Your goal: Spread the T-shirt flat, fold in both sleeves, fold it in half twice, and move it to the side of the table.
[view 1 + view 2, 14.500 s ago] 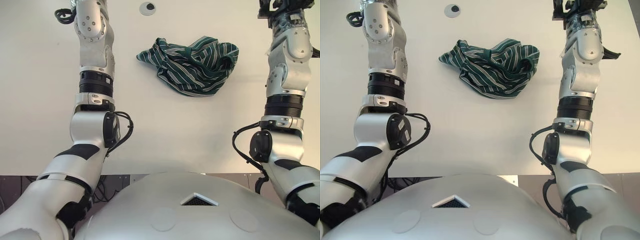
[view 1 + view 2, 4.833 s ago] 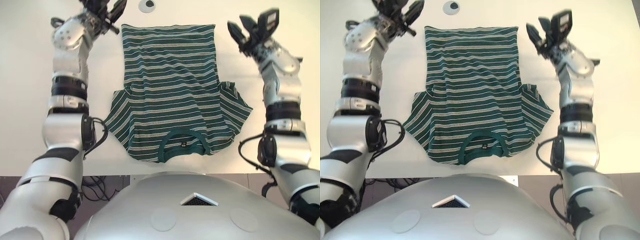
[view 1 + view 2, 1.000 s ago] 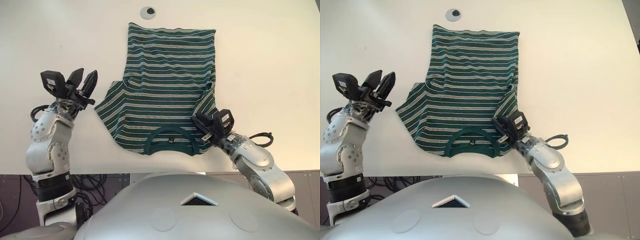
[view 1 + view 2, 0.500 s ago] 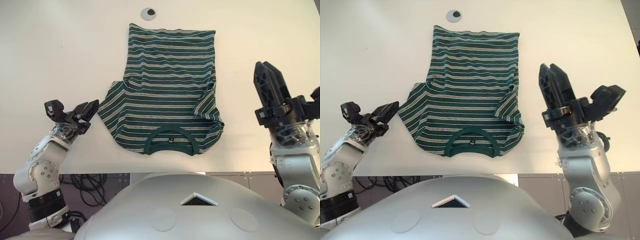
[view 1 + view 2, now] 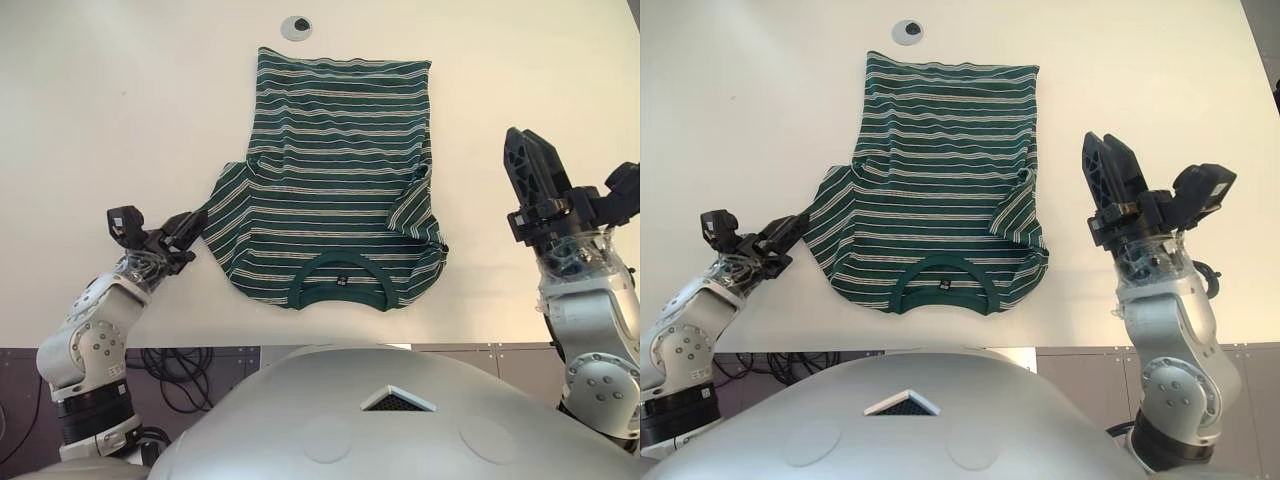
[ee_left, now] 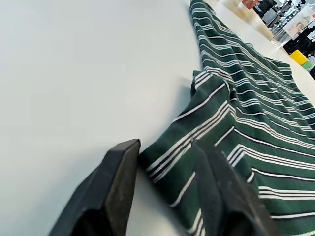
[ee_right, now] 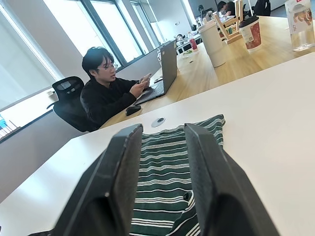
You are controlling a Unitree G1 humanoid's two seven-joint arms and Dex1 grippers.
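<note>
A green T-shirt (image 5: 340, 150) with white stripes lies flat on the white table (image 5: 120, 120), collar toward me and hem far. Its right sleeve (image 5: 418, 205) is folded in over the body. The left sleeve (image 5: 222, 222) is spread out to the side. My left gripper (image 5: 165, 237) is low at the table, open, with its tips at that sleeve's outer edge; in the left wrist view the sleeve edge (image 6: 177, 157) lies between the two fingers (image 6: 115, 191). My right gripper (image 5: 575, 190) is open and empty, raised above the table to the right of the shirt.
A small round grommet (image 5: 295, 25) sits in the table just beyond the shirt's hem. The table's front edge (image 5: 200, 345) runs close below the collar, with cables hanging under it. Bare tabletop lies on both sides of the shirt.
Over the last second my right gripper let go at the folded right sleeve and rose to the right. My left gripper came down and in to the left sleeve's edge.
</note>
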